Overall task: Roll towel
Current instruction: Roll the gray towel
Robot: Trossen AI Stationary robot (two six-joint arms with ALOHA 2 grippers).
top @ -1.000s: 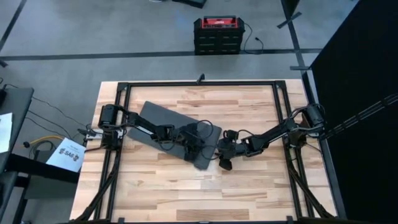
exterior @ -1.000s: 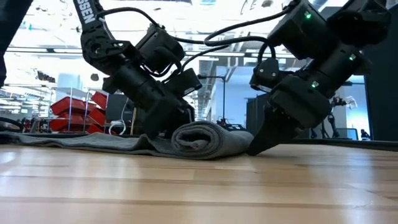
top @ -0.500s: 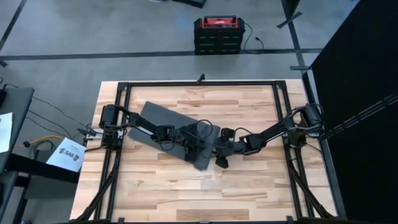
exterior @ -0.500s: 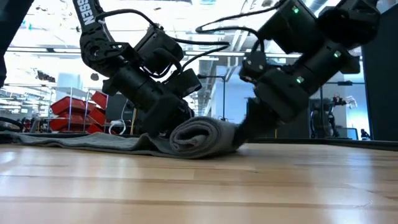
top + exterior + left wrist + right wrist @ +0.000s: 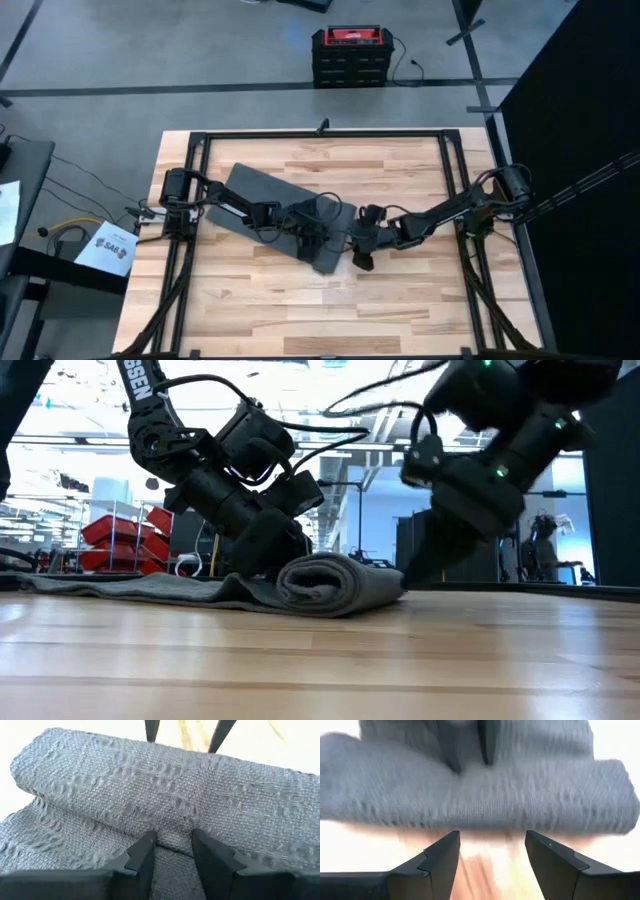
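Observation:
The dark grey towel [image 5: 262,195] lies slantwise across the table's middle. Its right end is rolled into a thick roll [image 5: 330,585], and the rest lies flat toward the far left. My left gripper [image 5: 173,845] sits on the flat-cloth side of the roll, shut on cloth at the roll's foot. My right gripper [image 5: 492,842] is open on the roll's other side, a little off it, above bare wood. It also shows in the low view [image 5: 430,565]. Its fingertips [image 5: 150,730] show past the roll in the left wrist view. My left gripper pinches a fold of the towel [image 5: 174,832] between its two fingers, where the roll meets the flat cloth. The fingers slant down from the table's left and end at the roll's foot. The roll rests on the table, and a crease runs up it from the pinch.
A black metal frame [image 5: 200,140] borders the wooden table. A red and black box [image 5: 348,55] stands on the floor past the far edge. Bare wood [image 5: 330,310] fills the table's near half.
My right gripper first went toward the table's left against the roll, then drew back toward the right and rose off the wood. The roll bunched a little under that push and has settled back. My left gripper has kept its place.

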